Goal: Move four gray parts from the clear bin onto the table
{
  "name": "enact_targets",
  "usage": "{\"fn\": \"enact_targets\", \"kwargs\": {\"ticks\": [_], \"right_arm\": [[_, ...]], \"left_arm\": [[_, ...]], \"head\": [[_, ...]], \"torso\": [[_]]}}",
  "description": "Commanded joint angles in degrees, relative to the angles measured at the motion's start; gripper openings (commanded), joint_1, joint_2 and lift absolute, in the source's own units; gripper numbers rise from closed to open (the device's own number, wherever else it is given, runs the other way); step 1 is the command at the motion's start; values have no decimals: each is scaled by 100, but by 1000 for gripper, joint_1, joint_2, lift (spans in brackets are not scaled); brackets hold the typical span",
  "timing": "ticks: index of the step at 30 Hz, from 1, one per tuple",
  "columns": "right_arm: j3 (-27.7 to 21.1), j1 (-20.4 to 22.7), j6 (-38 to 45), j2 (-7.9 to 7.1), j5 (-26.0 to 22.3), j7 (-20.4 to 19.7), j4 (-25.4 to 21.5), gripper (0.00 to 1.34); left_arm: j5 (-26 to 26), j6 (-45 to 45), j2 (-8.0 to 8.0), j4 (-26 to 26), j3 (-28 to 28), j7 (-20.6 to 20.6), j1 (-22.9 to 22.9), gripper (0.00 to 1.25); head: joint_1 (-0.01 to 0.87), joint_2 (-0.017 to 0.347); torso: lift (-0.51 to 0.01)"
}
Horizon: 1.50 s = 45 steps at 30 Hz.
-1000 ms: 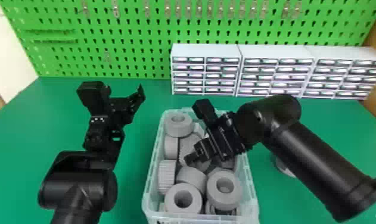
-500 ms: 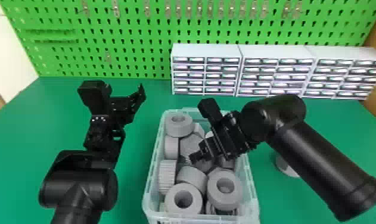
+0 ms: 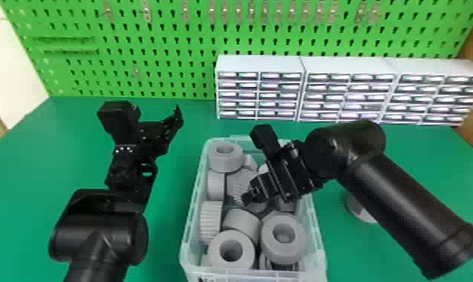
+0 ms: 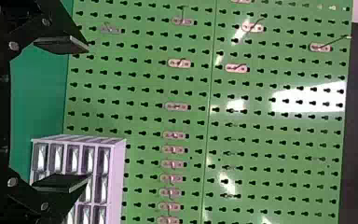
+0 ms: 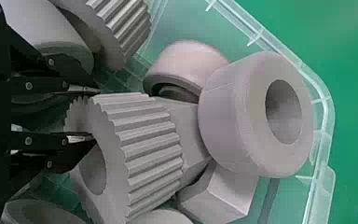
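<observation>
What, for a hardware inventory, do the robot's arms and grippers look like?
The left arm and right arm are black, with thick, rounded segments. The left gripper and right gripper are black too, with round metal screws; small white dots mark the left arm.

From the head I looked forward and down on clear bin [image 3: 263, 276] and pegboard [image 3: 164, 45]. Left wrist view shared the pegboard, sideways; right, close in, shared the bin.

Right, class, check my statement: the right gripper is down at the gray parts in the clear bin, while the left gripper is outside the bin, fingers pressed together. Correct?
Not quite: the left gripper has its fingers spread wide apart, as the left wrist view shows. The rest stands.
</observation>
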Motion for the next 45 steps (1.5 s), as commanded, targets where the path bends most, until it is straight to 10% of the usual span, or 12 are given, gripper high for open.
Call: {"fn": "enact_targets", "kwargs": {"ticks": [1, 45], "right_arm": [[5, -14, 0, 0, -22, -1, 1, 364], [-610, -119, 729, -35, 312, -1, -1695, 364]], "left_arm": [[0, 0, 0, 0, 0, 0, 8, 966], [-9, 0, 9, 0, 44, 0, 70, 966]], "head": [[693, 72], [693, 72]], "torso": [[-52], [-52]]}}
